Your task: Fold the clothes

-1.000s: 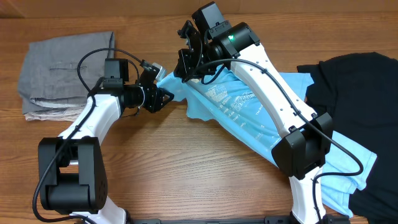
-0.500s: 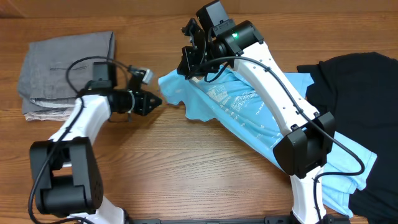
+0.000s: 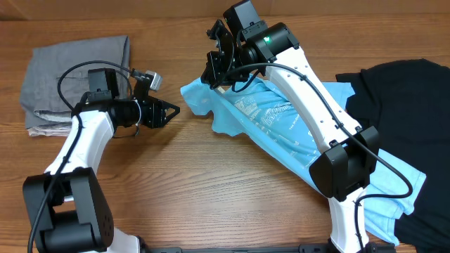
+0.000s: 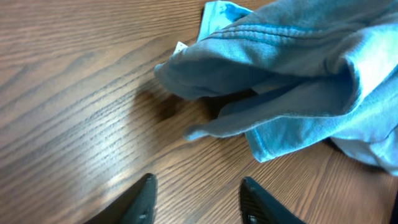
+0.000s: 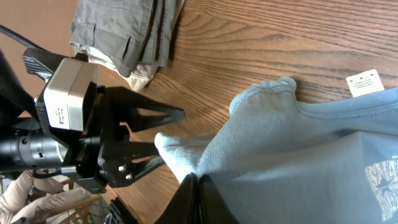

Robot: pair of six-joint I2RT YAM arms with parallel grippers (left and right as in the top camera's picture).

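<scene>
I'm seeing bright, even light falling from above on the desk [image 3: 211, 183], with only soft shadows lying close under the arms. The black garment [image 3: 408, 91] is losing its folds in darkness. On the left wrist camera, a pale sheen is sitting on the wood, the T-shirt [image 4: 292, 68] is throwing a dark shadow beneath itself, and the left jaws are blurring at the bottom edge.

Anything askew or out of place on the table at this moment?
The light blue cotton T-shirt is bunched and twisted rather than flat, one edge pinched up by the right hand. The left hand is open and empty, short of the cloth. Nothing looks damaged.
</scene>
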